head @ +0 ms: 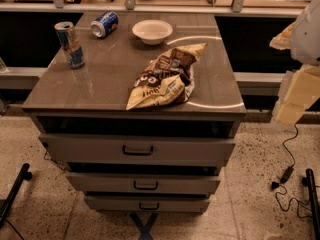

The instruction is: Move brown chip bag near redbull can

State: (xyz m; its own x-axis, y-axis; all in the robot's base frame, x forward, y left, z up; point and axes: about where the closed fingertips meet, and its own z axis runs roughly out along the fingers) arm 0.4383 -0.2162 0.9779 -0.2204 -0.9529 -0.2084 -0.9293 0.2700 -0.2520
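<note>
The brown chip bag (166,77) lies crumpled on the right half of the brown cabinet top (107,86), close to the front edge. The redbull can (70,44) stands upright at the left side of the top, well apart from the bag. My gripper (294,94) is at the right edge of the camera view, off the cabinet's right side and well above its top. It touches nothing, and the bag is a good way to its left.
A wider blue can (104,24) lies on its side at the back left of the top. A white bowl (152,31) stands at the back middle. The cabinet has three drawers (137,150) below. A cable (286,174) lies on the floor at right.
</note>
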